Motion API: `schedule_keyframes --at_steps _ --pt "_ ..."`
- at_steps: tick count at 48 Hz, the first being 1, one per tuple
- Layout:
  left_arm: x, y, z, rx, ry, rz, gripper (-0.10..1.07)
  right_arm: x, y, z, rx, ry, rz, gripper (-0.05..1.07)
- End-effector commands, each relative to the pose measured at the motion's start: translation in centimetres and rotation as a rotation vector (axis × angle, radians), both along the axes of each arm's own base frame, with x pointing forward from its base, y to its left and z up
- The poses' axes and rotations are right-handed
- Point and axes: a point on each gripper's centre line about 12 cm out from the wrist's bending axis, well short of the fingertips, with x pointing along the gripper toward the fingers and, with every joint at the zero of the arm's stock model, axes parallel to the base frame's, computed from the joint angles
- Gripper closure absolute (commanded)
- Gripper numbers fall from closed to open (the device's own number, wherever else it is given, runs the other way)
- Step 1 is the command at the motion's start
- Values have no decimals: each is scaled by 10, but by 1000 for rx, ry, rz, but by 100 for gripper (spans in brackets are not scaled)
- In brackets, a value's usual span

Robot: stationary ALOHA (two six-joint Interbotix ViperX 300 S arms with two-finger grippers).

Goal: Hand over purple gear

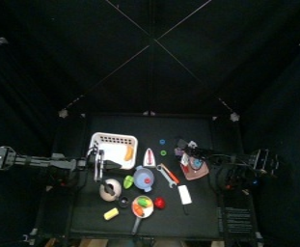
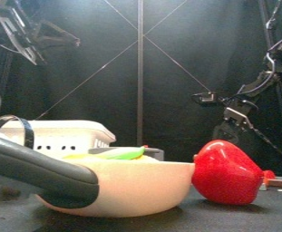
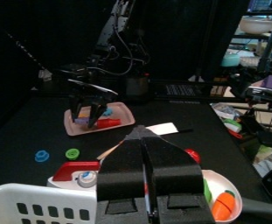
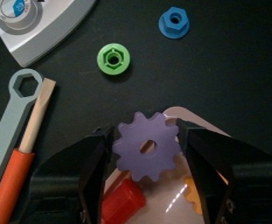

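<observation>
The right gripper [image 4: 148,156] is clamped on the flat purple plastic toothed gear [image 4: 146,147], held between its jaws just above the pink tray [image 4: 215,131]. The left gripper [image 3: 149,171], jaws pressed together, waits well apart across the table, so the gear lies ahead of it, and the right arm is far nearer.

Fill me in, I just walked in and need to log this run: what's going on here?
The right end effector grips a purple gear between its jaws, just above a pink tray on the table's right side. Below it on the black table lie a green nut, a blue nut and a wrench. The left end effector is shut and empty, hanging over the white basket and bowl. The handover hasn't happened yet.
</observation>
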Motion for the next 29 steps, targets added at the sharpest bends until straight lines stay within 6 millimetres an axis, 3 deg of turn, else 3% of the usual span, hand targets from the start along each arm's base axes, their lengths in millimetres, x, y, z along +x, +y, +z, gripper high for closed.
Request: schedule_keyframes --at_steps 1,9,14,23,29 --pt "2 1 5 -14 -17 5 83 6 -1 14 -22 -47 5 30" --pt "5 6 18 -127 -56 47 81 20 11 35 -58 -112 69 30" --pt "7 12 23 -251 -73 95 74 32 18 54 -101 -165 125 30" --pt "19 27 12 -481 -54 216 46 55 32 80 -186 -239 237 31" --pt "37 31 -2 -568 2 277 25 71 37 95 -250 -284 304 31"
